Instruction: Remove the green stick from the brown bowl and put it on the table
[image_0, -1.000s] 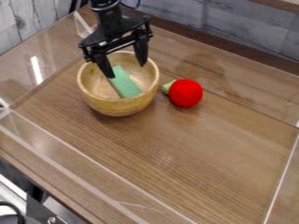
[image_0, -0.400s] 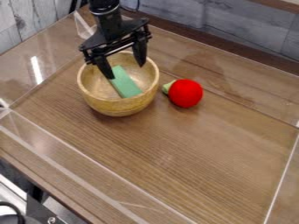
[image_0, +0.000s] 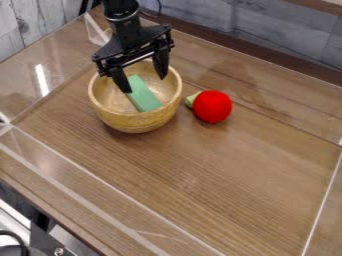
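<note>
The brown bowl (image_0: 134, 108) stands on the table (image_0: 214, 180) at the upper left. Inside it the green stick (image_0: 143, 94) leans tilted against the bowl's far wall. My gripper (image_0: 139, 70) hangs straight above the bowl, pointing down, open, with one black finger (image_0: 119, 78) to the left of the stick's top end and the other to the right. Whether the fingers touch the stick I cannot tell. Nothing is held.
A red ball (image_0: 211, 105) with a small green tip lies just right of the bowl. Low clear acrylic walls (image_0: 40, 80) edge the tabletop. A grey plank wall rises behind.
</note>
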